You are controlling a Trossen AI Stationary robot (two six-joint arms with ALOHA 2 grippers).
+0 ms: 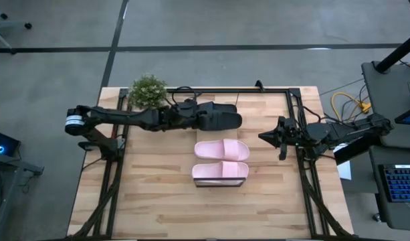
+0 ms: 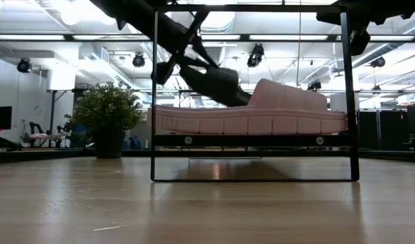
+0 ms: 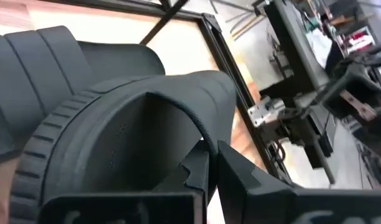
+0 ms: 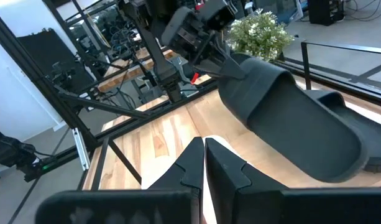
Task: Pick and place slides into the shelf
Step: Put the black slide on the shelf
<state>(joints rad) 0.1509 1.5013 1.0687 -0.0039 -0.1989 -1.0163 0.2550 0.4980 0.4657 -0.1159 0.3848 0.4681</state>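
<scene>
A black slide (image 1: pixel 215 115) hangs tilted above the far part of the shelf (image 2: pixel 248 140), with my left gripper (image 1: pixel 193 115) shut on it; the low view shows it (image 2: pixel 217 83) above the pink slides. A second black slide (image 3: pixel 41 56) lies beneath and beyond it. Two pale pink slides (image 1: pixel 221 150) (image 1: pixel 220 171) lie side by side on the shelf board, soles down. My right gripper (image 1: pixel 261 136) waits shut at the table's right side, touching nothing. My left gripper holds the black slide at its strap end, by the strap's edge (image 3: pixel 199 146), at the slide's end nearest the table's left. The fingers come from the table's left, slanting down, and hide the place of contact. The slide is lifted clear, rolled and tilted.
A small potted plant (image 1: pixel 148 90) stands at the table's far left, close behind the left arm. The shelf's thin dark frame (image 2: pixel 155 102) rises around the pink slides. Bare plank tabletop (image 1: pixel 158 201) lies near the front edge.
</scene>
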